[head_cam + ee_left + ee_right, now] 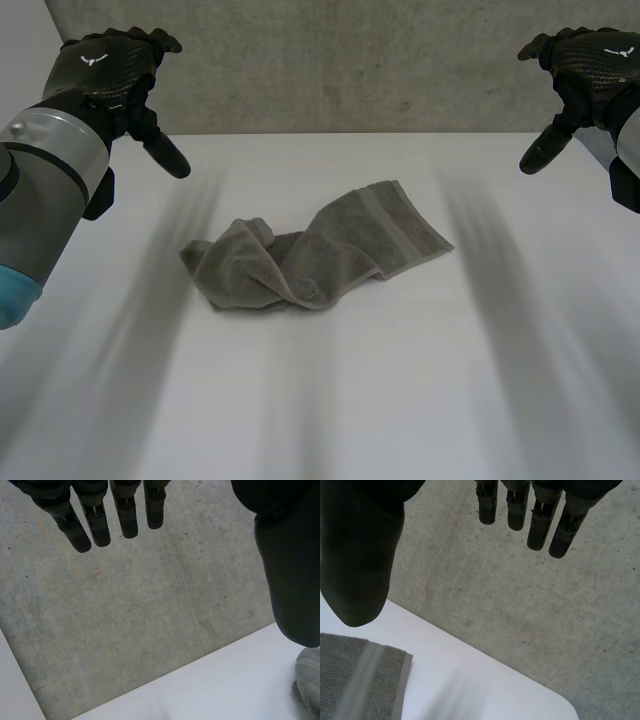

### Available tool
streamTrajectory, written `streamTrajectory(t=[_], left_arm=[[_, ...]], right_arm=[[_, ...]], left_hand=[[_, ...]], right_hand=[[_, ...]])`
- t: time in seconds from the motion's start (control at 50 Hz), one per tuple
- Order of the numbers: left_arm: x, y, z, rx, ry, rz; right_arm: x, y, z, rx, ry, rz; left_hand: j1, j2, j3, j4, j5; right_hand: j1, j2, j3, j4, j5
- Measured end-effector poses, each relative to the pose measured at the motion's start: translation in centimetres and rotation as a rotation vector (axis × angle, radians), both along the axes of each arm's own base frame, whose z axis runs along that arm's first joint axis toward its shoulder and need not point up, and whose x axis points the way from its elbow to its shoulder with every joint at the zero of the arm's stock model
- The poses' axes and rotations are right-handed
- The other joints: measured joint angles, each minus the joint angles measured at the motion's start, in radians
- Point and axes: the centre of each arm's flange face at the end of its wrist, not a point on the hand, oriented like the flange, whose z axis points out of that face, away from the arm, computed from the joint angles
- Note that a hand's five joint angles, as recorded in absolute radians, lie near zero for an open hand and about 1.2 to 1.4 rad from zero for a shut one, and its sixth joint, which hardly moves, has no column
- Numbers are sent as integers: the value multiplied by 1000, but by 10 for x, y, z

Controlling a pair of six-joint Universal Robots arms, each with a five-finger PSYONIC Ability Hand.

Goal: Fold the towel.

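A grey towel [320, 255] lies crumpled in the middle of the white table [330, 400], bunched at its left end and flatter toward its right corner, where a woven band crosses it. My left hand [115, 70] hovers high above the table's far left, well clear of the towel, its fingers [100, 522] straight and holding nothing. My right hand [585, 65] hangs high at the far right, also apart from the towel, fingers [540, 522] straight and empty. The right wrist view shows the towel's banded corner [365, 680] below the thumb. A bit of the towel's bunched end [309, 680] lies beneath the left thumb.
A grey concrete wall [350, 60] stands behind the table's far edge. The table's far right corner [560, 705] lies under the right hand's fingertips. Bare tabletop surrounds the towel on all sides.
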Motion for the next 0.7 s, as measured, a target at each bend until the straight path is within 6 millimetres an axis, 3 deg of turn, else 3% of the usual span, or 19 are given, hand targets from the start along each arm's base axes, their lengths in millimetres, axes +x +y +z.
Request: streamTrajectory(t=[0.14, 0.24, 0.32, 0.44, 0.58, 0.66, 0.7], left_arm=[[0, 1, -3, 6, -7, -2], [-4, 0, -18, 37, -24, -27], [-16, -5, -44, 81, -49, -92], [-53, -15, -109, 170, -110, -270], [-80, -18, -166, 229, -219, -406], [-85, -19, -183, 243, -304, -438], [-84, -17, -185, 254, -337, -445]], right_arm=[[1, -1, 0, -6, 3, 5], [4, -4, -5, -17, 7, 19], [9, -13, -19, -5, 19, 33], [14, -23, -41, 33, 60, 46], [14, -25, -52, 56, 92, 48], [14, -25, -55, 65, 99, 49], [14, -25, -56, 68, 101, 50]], left_hand=[[0, 0, 0, 0, 0], [-2, 0, 0, 0, 0], [-2, 0, 0, 0, 0], [-2, 0, 0, 0, 0], [19, 27, 33, 23, 54], [390, 374, 394, 384, 416], [714, 702, 726, 726, 732]], right_hand=[[0, 0, 0, 0, 0], [0, 0, 0, 0, 0], [0, 0, 0, 0, 0], [0, 0, 0, 0, 0], [0, 0, 0, 0, 0], [0, 0, 0, 0, 0], [0, 0, 0, 0, 0]])
